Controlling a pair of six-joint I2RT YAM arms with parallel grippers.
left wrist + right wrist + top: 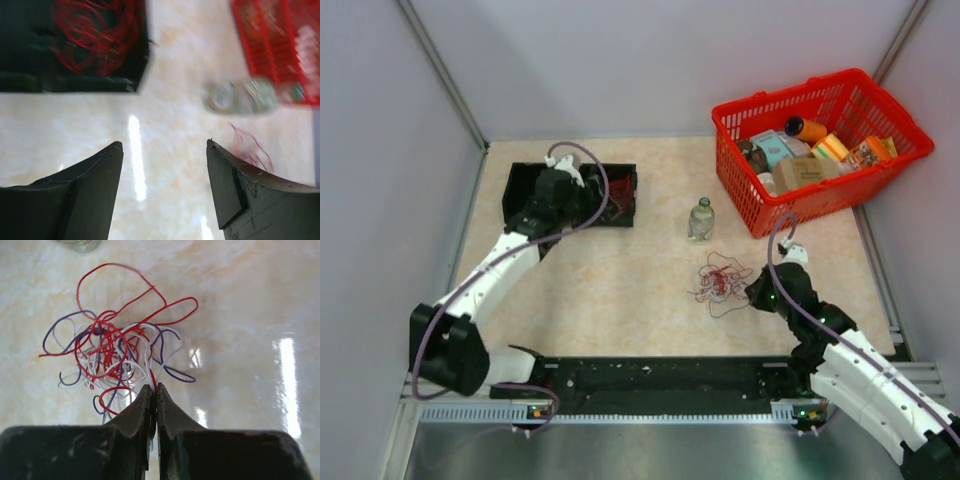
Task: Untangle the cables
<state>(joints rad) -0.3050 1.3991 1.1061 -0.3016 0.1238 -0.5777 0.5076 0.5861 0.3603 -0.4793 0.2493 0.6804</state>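
My right tool (154,392) clamps strands of the tangled thin red, white and blue-grey cables (115,347), frame centre. My left tool (164,146) stands open.

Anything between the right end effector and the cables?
Nothing visible does. The right end effector is shut on strands at the near edge of the cables. The bottle stands beyond the cables, apart from them.

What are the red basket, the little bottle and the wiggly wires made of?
The basket looks like red plastic, with moulded lattice walls. The bottle is see-through, clear glass or plastic; I can't tell which. The cables look like thin wire in smooth coloured plastic coating, bending into loose loops.
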